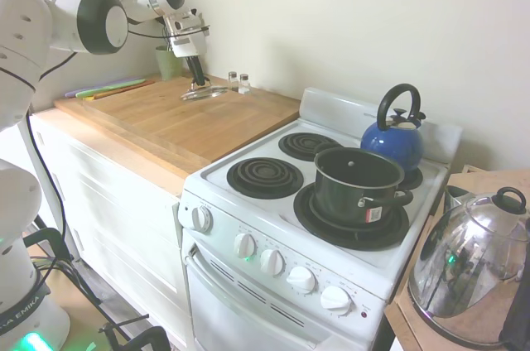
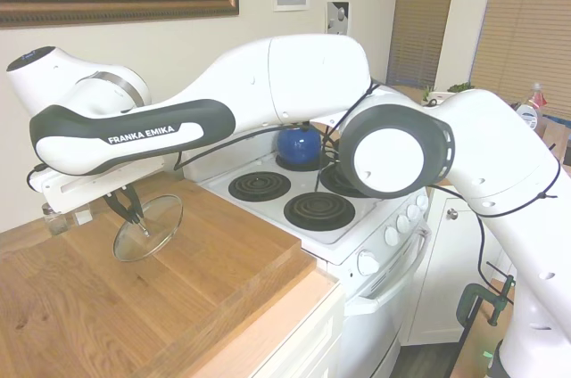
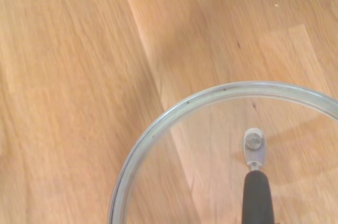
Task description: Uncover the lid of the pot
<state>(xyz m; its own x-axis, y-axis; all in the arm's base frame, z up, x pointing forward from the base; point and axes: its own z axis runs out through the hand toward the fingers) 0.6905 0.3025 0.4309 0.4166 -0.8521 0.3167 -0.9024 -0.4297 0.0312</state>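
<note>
Effectively, the uncovering step is reading as complete: the pot (image 1: 358, 187) is sitting open on the front right burner of the stove (image 1: 273, 202), with its dark interior exposed and no cover resting on it. The lid (image 2: 148, 227) is standing well apart from the pot, over the wooden countertop (image 2: 116, 307) to the side of the stove. In the second exterior view the lid is hanging tilted, with its lower rim at or just above the wood; actual contact cannot be confirmed. The gripper (image 2: 128, 206) is reaching down onto the lid's black loop handle (image 3: 257, 197), and its dark fingers appear clamped around that handle, so the lid is being carried by the arm rather than lying free. The wrist view is showing the metal rim and one handle bracket from directly above, with bare wood beneath the glass. What is remaining, by judgement, is only to settle the lid flat on the countertop and let go of the handle. The blue kettle (image 1: 394, 134) is occupying the rear burner, clear of the work.
</note>
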